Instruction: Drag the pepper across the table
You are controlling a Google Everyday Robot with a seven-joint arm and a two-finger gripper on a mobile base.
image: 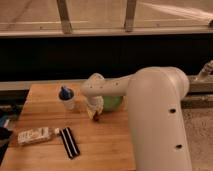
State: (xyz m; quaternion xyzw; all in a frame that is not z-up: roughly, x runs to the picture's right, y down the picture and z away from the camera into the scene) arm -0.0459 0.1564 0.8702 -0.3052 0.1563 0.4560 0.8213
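Observation:
The pepper is a small dark red shape on the wooden table, just in front of the green bowl. My gripper hangs from the white arm that reaches in from the right. It points down and sits right at the pepper, partly hiding it. The wrist covers the bowl's left edge. I cannot tell whether the gripper touches the pepper.
A white cup with a blue top stands left of the gripper. A pale bottle and a black striped bar lie near the front left. The table's back edge meets a dark wall.

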